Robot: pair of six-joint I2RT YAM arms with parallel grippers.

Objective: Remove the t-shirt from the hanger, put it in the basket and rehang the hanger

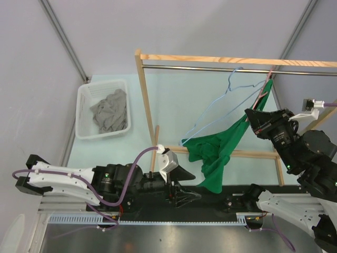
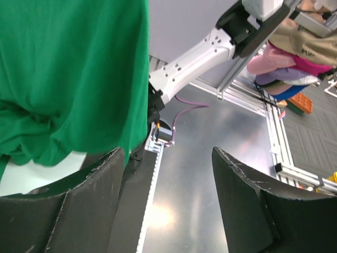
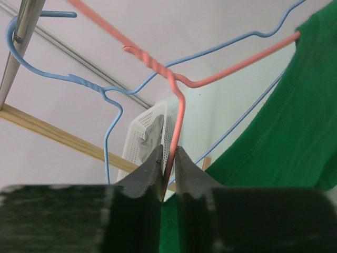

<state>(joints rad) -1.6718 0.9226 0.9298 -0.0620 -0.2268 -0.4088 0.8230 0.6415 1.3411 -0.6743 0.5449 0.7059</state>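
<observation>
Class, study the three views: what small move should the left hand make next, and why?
Probably shift the open left hand toward the green t-shirt and close on its hanging fabric. The right hand pinches the pink hanger, steadying it, while the shirt hangs beside the left hand, not yet gripped.

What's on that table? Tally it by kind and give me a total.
Hangers: 2, the blue hanger and the pink hanger
Garments: 2, the green t-shirt and the grey garment
Baskets: 1, the white basket
Racks: 1, the wooden rack
Total: 6
</observation>
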